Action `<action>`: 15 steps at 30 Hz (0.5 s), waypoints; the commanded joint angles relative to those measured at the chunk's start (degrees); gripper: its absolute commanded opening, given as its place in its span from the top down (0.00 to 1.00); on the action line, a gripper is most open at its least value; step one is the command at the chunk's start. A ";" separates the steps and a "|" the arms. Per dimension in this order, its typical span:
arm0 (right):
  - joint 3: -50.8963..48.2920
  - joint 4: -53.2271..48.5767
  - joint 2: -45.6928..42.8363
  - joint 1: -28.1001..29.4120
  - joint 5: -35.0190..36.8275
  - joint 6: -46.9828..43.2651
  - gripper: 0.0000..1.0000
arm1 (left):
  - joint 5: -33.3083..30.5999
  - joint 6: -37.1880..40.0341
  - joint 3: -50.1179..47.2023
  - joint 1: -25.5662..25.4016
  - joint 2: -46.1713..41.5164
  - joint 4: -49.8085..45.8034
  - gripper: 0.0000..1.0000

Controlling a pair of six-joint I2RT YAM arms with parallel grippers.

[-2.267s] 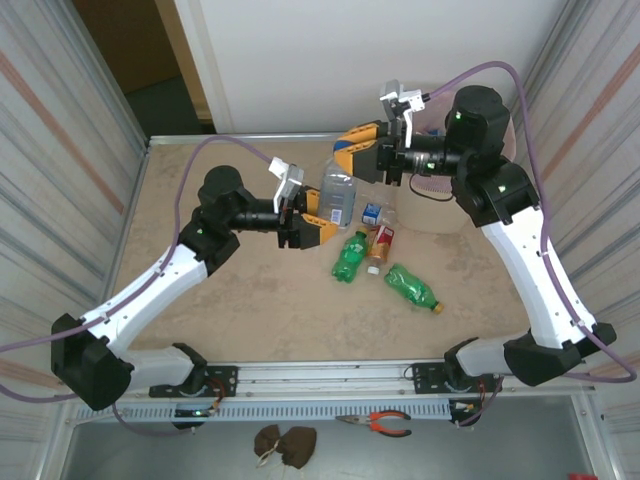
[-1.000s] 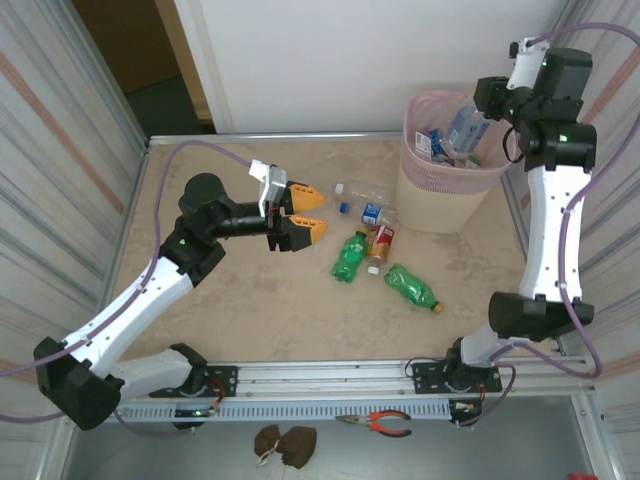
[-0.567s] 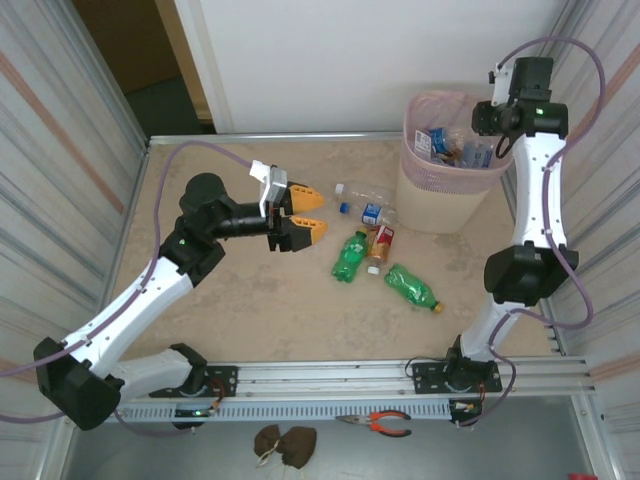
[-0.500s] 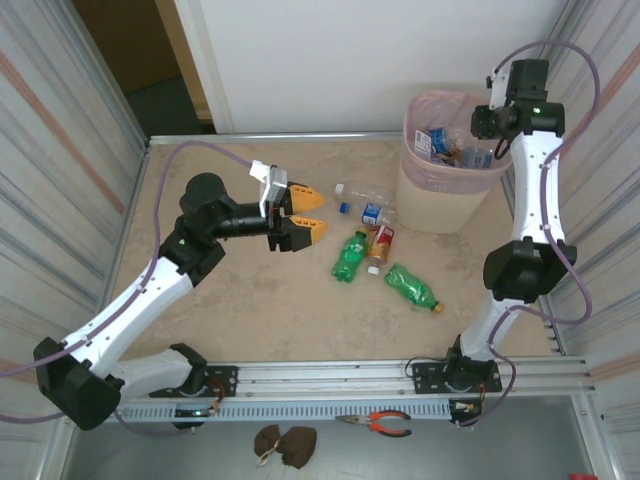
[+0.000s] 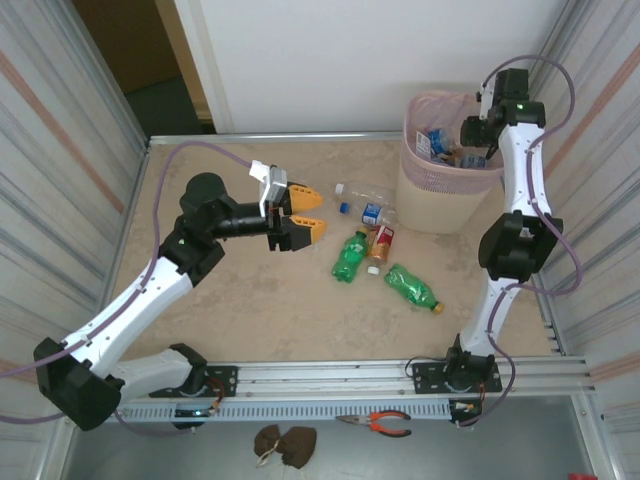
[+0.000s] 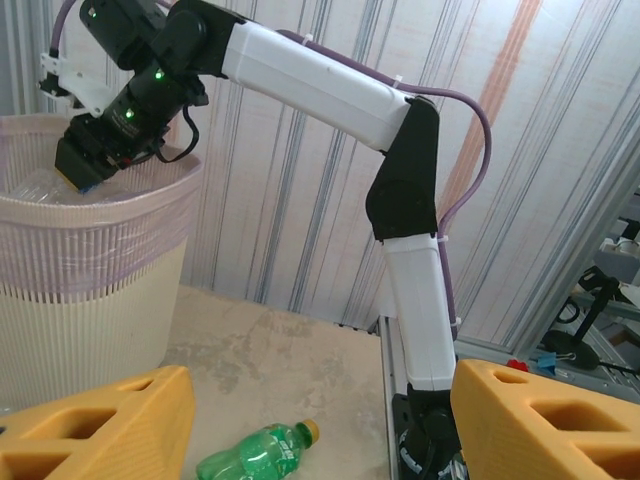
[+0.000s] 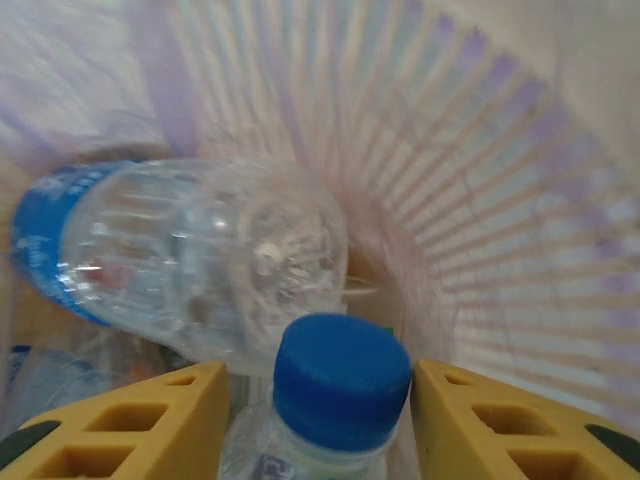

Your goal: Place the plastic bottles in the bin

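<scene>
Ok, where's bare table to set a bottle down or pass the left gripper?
Free: the near strip between the green bottles and the front rail, and the far-left corner of the table behind the left gripper. Crowded: the bottle cluster beside the bin.

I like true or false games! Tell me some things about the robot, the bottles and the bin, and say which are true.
1. The bin has a pink bag inside. True.
2. The green bottle with the orange cap is in the bin. False: it lies on the table.
3. The left gripper holds a bottle. False: it is open and empty.
4. The right gripper is over the bin. True.
</scene>
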 commanded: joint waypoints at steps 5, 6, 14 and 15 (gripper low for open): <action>2.43 -1.97 -2.55 -0.27 0.24 1.27 0.42 | -0.91 1.05 -1.07 0.57 -2.12 -0.98 0.31; 2.18 -1.95 -3.14 -0.27 0.16 1.52 0.41 | -0.92 1.07 -1.07 0.54 -2.19 -1.06 0.31; -2.84 -0.28 -11.33 0.86 -0.45 1.78 0.38 | -3.75 1.71 0.16 0.48 -0.41 -5.54 0.36; -3.54 -0.01 -12.35 0.95 -0.75 1.92 0.38 | -3.96 2.22 0.73 0.47 0.26 -6.84 0.36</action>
